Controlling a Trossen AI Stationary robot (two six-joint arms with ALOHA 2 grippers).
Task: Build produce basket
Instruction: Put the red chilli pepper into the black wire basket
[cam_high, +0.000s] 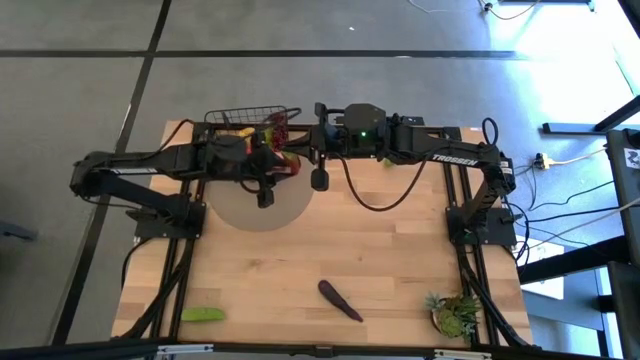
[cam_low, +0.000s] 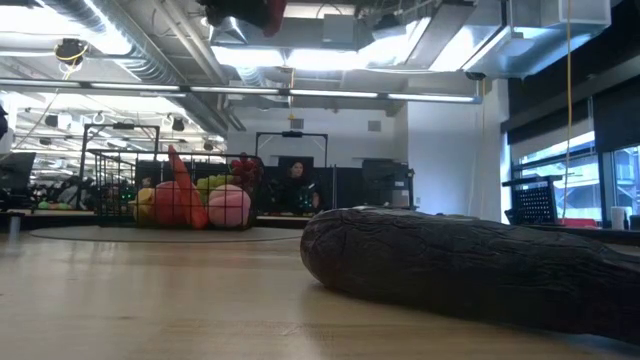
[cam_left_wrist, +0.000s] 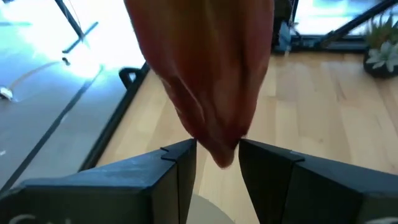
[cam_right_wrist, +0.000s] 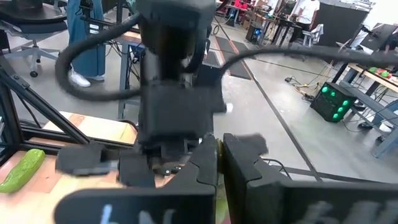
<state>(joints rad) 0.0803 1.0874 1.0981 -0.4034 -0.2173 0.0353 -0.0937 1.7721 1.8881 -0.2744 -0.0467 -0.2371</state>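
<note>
Basket (cam_high: 240, 117) is seen at the far edge of the table (cam_high: 330, 250), beside a grey round mat (cam_high: 262, 208). In the low view it is filled with produce: a pink peach (cam_low: 229, 206), a red apple (cam_low: 170, 205), yellow and green pieces behind them, and dark grapes (cam_low: 246, 168) at the top.

Left gripper (cam_high: 285, 163) is held over the near edge of the basket, above the mat. In the left wrist view its fingers (cam_left_wrist: 180, 168) are part open around a red chili (cam_left_wrist: 208, 74), whose narrow end is between the two pads.

Right gripper (cam_right_wrist: 218, 163) is raised just right of the basket, close to the left arm's wrist; its fingers are pressed together on the other end of the chili.

Dark eggplant (cam_high: 339, 299) is left lying on the near part of the table, and a green cucumber (cam_high: 202, 314) near the front left corner. A spiky green potted plant (cam_high: 455, 313) is noted at the front right corner.
</note>
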